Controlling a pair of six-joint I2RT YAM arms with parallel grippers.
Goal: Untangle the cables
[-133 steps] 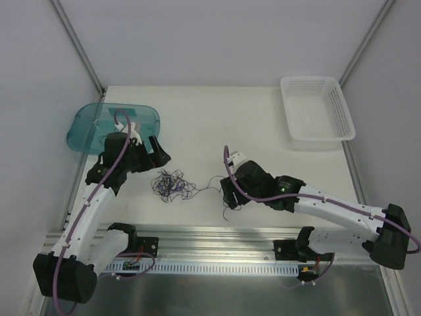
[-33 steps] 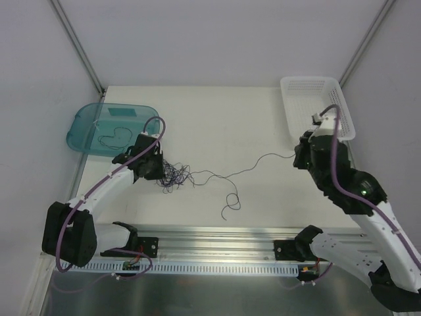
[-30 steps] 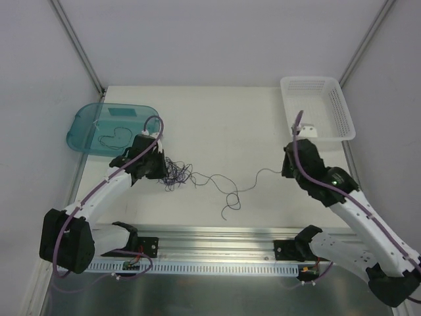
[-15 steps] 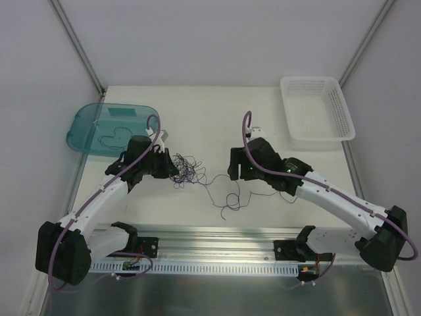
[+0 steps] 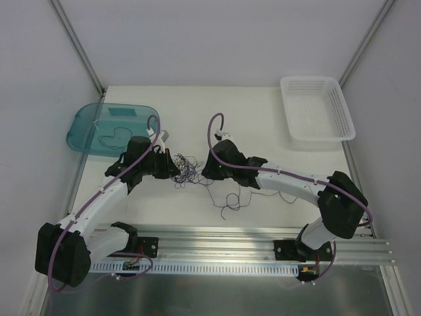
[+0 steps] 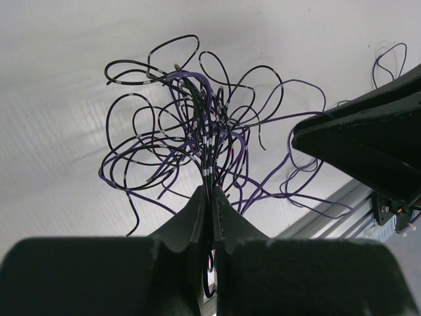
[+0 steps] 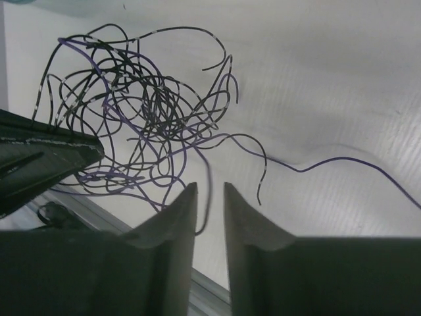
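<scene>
While cables (image 5: 186,169) knot centrally, tray (image 5: 82,122) (teal) and basket (image 5: 316,112) sit apart.

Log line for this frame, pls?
left gripper: shut on cable tangle | right gripper: open, strand end between its jaws | single cable: in teal tray

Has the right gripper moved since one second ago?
Yes. The right gripper has moved left, away from the basket, and is now beside the cables.

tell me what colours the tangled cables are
The cables are a mix of black and purple strands, clearest in the left wrist view.
</scene>
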